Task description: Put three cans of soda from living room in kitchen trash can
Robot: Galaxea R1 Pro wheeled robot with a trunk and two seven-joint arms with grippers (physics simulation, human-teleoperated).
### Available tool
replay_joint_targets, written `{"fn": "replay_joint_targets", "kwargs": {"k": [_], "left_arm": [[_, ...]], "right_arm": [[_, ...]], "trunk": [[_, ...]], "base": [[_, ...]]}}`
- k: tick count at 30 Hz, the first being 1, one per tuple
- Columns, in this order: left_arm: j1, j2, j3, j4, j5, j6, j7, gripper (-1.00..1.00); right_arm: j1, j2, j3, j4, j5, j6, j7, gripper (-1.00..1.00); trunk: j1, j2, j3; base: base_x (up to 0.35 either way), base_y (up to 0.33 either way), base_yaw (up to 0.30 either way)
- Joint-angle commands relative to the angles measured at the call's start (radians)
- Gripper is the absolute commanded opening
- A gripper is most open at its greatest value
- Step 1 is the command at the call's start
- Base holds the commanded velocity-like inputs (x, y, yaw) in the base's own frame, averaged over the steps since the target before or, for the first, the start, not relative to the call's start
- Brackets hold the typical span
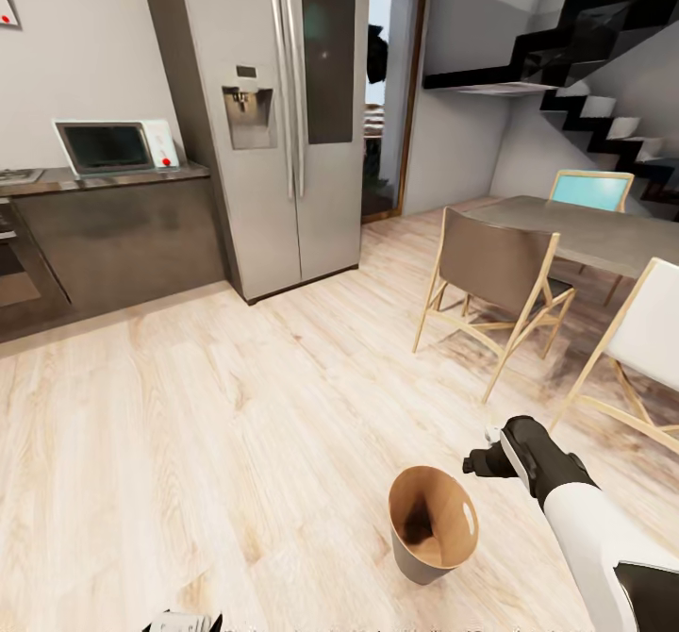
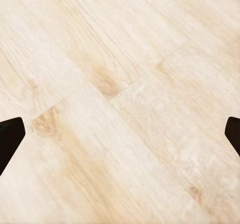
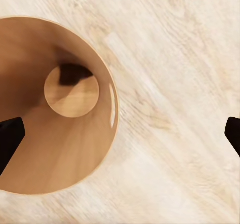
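Now our right gripper (image 3: pixel 120 131) hangs wide open and empty beside the tash can (image 1: pixel 434 526) on the kitchen floor (image 1: pixel 217 424). We should slide it over the middle before any drop.

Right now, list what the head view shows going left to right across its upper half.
Microwave on the counter → fridge → doorway → brown chair → blue-backed chair → white chair.
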Motion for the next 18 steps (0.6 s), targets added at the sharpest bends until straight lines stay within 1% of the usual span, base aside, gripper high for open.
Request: {"fn": "replay_joint_targets", "kwargs": {"k": [1, 18], "left_arm": [[0.0, 0.0, 0.0, 0.0, 0.0, 0.0, 0.0, 1.0], [0.0, 0.0, 0.0, 0.0, 0.0, 0.0, -0.001, 1.0]], "right_arm": [[0.0, 0.0, 0.0, 0.0, 0.0, 0.0, 0.0, 1.0], [0.0, 0.0, -0.001, 0.001, 0.001, 0.0, 0.0, 1.0]], "trunk": [[0.004, -0.007, -0.005], [0.069, -0.126, -0.085]], "base": [[0.0, 0.0, 0.0], [0.0, 0.0, 0.0]]}}
